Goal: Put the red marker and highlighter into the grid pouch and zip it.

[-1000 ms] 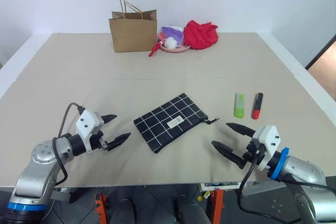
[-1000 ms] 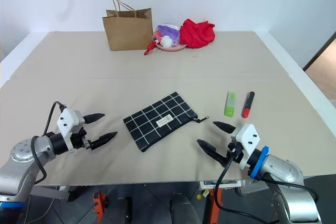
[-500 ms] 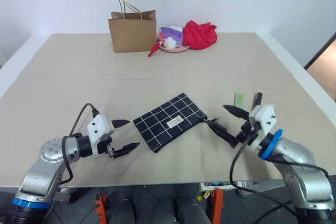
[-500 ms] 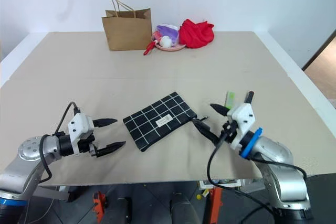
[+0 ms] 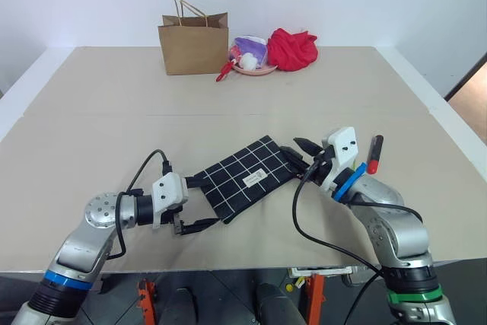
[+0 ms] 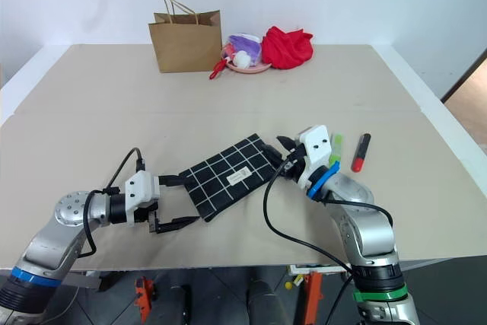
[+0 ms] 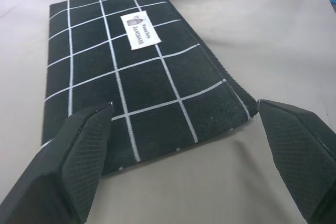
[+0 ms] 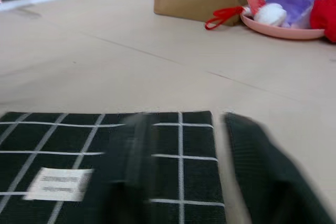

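Beige table (image 5: 91,112) under you carries everything, so work from the grid pouch (image 5: 245,176) at its middle: it lies flat and zipped, not yet opened. Your left hand (image 5: 195,203) stands wide open, holding nothing, its fingers straddling the near corner of the pouch; pin that end down before anything pulls. Your right hand (image 5: 304,154) sits at the zipper end with its fingers drawn close, but you cannot tell whether it has the pull. Draw along the zipper line, not upward. The highlighter (image 6: 335,148) and red marker (image 5: 373,154) lie side by side just beyond the right hand, untouched.
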Robot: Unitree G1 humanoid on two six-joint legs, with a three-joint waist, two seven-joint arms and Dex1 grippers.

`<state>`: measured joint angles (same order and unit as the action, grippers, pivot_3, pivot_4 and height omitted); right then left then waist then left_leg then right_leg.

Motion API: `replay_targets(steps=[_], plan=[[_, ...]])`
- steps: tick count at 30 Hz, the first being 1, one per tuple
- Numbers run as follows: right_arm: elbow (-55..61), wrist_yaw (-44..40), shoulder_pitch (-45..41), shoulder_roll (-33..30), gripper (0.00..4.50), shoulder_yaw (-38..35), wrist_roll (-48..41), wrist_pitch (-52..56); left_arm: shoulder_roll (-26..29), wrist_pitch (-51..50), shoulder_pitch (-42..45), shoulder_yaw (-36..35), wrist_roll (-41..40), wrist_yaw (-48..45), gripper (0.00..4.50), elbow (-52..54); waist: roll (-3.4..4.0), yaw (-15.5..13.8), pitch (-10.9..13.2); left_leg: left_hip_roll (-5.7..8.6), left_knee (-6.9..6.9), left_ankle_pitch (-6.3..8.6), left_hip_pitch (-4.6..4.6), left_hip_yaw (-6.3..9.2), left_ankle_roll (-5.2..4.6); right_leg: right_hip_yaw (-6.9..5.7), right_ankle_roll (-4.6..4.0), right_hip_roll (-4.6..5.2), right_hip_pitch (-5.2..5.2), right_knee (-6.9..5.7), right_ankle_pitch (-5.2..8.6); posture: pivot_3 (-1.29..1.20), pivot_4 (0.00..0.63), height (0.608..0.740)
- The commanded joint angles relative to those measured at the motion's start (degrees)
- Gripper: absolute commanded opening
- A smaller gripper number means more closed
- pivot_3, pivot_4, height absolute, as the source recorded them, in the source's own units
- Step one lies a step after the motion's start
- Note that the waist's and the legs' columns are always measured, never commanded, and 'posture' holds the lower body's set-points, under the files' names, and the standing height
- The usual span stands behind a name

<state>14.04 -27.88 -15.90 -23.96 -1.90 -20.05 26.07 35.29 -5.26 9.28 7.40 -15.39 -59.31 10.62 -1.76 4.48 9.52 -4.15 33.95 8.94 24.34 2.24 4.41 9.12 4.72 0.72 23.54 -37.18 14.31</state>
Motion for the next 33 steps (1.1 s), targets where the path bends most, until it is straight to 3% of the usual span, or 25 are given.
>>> replay_targets(steps=[1,16,25,33], plan=[[-0.1,0.2,0.9,0.4,0.19,2.1,2.4,-1.5,0.0,2.2,0.7,0.2,0.9,-0.1,4.5,0.4,0.0,0.0,0.0,0.0,0.0,0.0,0.0,0.01,0.0,0.0,0.0,-0.01,0.0,0.0,0.0,0.0,0.15,0.74],[-8.6,4.2,-0.5,2.9,0.07,4.9,10.5,-1.2,1.4,9.5,1.6,1.0,4.6,-0.8,4.5,-2.0,0.01,0.0,0.0,0.0,0.01,0.0,-0.01,0.01,-0.01,0.0,-0.01,0.0,-0.01,0.0,-0.01,0.0,0.15,0.74],[-7.0,4.8,0.7,4.0,0.07,4.9,10.7,-1.2,-0.6,21.5,2.7,3.9,13.1,3.6,4.5,-6.4,0.01,0.0,0.0,0.0,0.03,0.0,-0.04,0.02,-0.01,0.0,-0.01,-0.01,-0.08,0.0,-0.01,0.0,0.15,0.74],[-6.2,5.0,1.0,4.1,0.07,4.6,11.1,-1.2,-2.1,25.5,5.5,6.6,18.5,6.4,4.5,-9.4,0.01,0.0,0.0,0.0,0.03,0.0,-0.04,0.03,-0.01,0.0,0.0,-0.01,-0.1,0.0,-0.01,0.0,0.15,0.74]])
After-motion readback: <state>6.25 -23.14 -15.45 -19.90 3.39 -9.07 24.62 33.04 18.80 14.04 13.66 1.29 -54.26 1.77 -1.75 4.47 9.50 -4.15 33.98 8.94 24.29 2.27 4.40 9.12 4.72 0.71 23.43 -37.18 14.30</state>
